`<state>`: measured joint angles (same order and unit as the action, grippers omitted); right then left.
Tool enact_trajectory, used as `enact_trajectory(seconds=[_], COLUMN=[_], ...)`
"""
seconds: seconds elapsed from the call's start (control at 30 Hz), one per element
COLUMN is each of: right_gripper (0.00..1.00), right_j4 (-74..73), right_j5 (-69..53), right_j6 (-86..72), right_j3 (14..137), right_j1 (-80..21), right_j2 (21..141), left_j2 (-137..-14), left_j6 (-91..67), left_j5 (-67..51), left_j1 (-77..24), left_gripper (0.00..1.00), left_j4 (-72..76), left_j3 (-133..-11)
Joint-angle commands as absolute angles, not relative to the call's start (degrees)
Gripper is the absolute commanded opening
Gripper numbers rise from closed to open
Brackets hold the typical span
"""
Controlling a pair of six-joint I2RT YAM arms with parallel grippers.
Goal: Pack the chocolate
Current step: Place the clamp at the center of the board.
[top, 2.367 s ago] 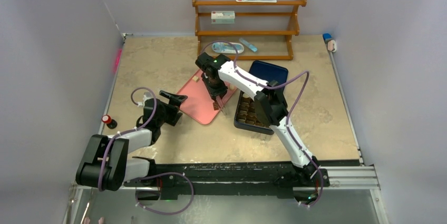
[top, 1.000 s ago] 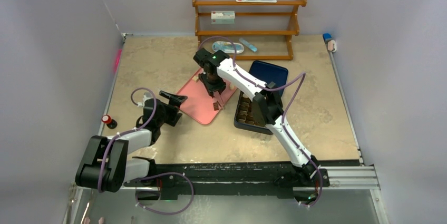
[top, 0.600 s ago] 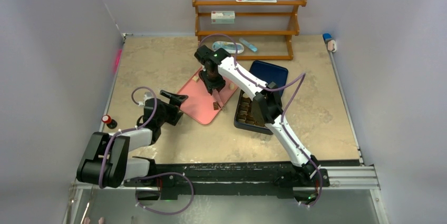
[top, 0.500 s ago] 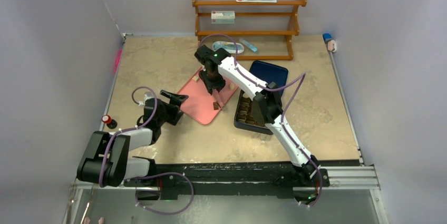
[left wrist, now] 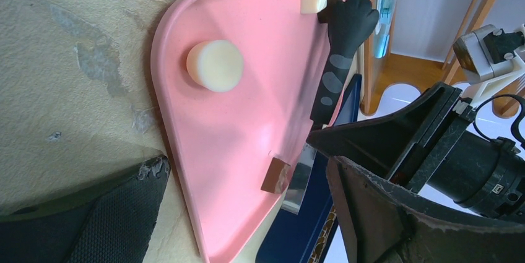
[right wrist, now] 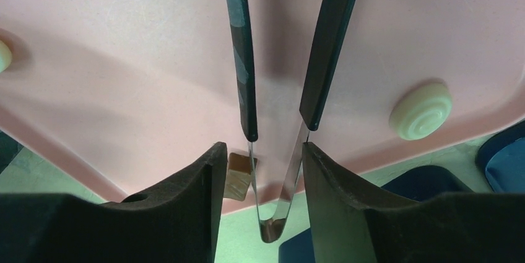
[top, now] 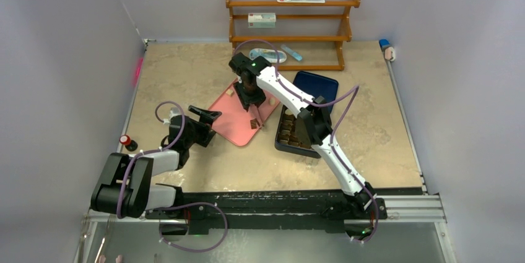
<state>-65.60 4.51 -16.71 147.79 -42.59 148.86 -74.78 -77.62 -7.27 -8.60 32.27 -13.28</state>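
Right gripper (right wrist: 261, 151) — part open around tweezers (right wrist: 244, 59), tips apart over the pink tray (right wrist: 124, 59), shifted toward 11 o'clock since earlier. Chocolate: brown piece (top: 254, 124) unmoved at the tray's 6 o'clock edge, cream pieces (left wrist: 215, 65) toward 12. Left gripper (left wrist: 247, 207) — spread wide, unmoved.

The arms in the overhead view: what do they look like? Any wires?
Both the left arm and the right arm have white links between chunky black joints. A purple cable loops along each. A small green light glows near the right wrist. The fingers are matte black wedges.
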Motion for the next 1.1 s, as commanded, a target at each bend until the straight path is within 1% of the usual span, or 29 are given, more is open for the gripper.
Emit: enact_trajectory(seconds=[0.0,0.43,0.77,0.9,1.07], right_gripper=[0.51,0.5,0.47,0.39,0.18], right_j4=[-64.7,-61.96,-63.47,-63.65,-63.57], right_j5=[5.16,7.19,8.76,10.04,11.91], right_j6=[-15.52,-14.44,-13.96,-13.97,-14.22], right_j3=[146.24,144.36,144.28,144.28,143.46], right_j1=[-41.92,-41.92,-41.92,-41.92,-41.89], right_j2=[148.46,145.86,147.7,148.85,149.18], left_j2=[-76.37,-78.9,-79.27,-79.25,-79.27], left_j6=[-77.51,-77.86,-77.61,-77.51,-77.56], left_j5=[-6.73,-7.38,-7.47,-7.39,-7.47], left_j1=[-8.09,-8.09,-8.09,-8.09,-8.09], left_gripper=[1.0,1.0,1.0,1.0,1.0], left_j4=[28.04,29.95,29.75,29.7,29.65], left_j3=[-12.57,-12.74,-13.27,-13.27,-13.27])
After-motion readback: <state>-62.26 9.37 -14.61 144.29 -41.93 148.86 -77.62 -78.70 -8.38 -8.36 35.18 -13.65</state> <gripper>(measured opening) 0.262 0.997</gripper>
